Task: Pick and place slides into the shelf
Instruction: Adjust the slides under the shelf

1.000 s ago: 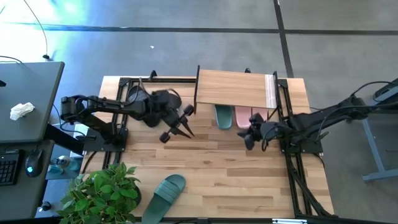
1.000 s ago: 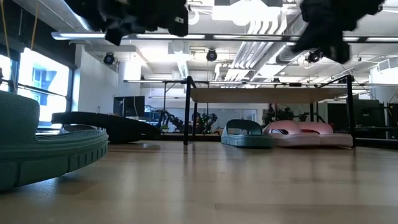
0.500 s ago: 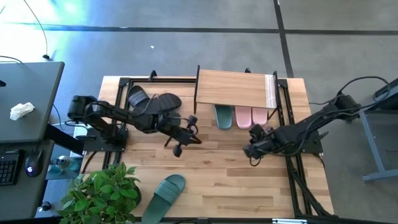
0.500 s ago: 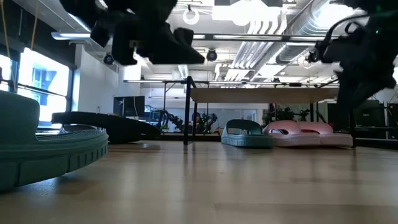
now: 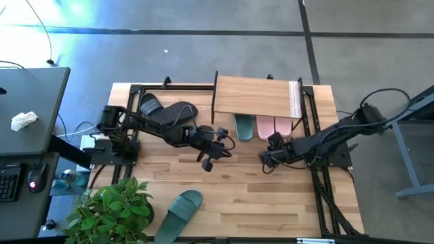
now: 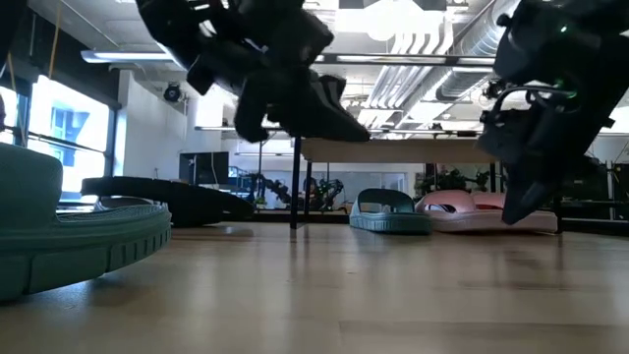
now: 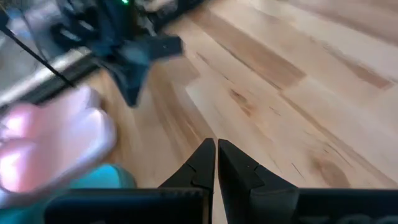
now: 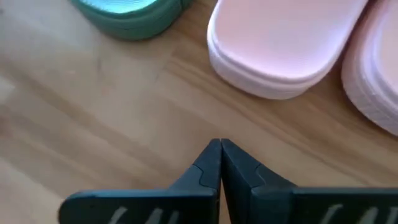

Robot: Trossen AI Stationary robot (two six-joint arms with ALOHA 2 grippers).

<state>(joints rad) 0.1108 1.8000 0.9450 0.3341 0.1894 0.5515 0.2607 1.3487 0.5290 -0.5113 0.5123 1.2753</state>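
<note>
High view first: the left gripper (image 5: pixel 215 157) is being held over the middle of the tabletop (image 5: pixel 271 203), with its fingers pressed together and nothing between them. In the left wrist view the two dark fingers (image 7: pixel 205 163) are seen touching each other above bare wood. The right gripper (image 5: pixel 266 161) is being kept just in front of the shelf (image 5: pixel 256 96), also pressed together and empty; in its own wrist view it is pointing down at the wood near the pink slides (image 8: pixel 292 46).

Moving outward, one dark green slide (image 5: pixel 243 126) and the pale pink pair (image 5: pixel 271 127) are being sheltered under the plank of the shelf, side by side, with their near ends showing. So three of the six slides are judged to be placed already.

Three are still left. The black pair (image 5: pixel 163 110) is lying at the far left of the table, beside the left arm and well apart from the shelf. The second dark green slide (image 5: pixel 178 212) is lying at the near edge of the table, next to the potted plant (image 5: pixel 112 210). No slide is being carried now, so a new pick is probably being prepared.
</note>
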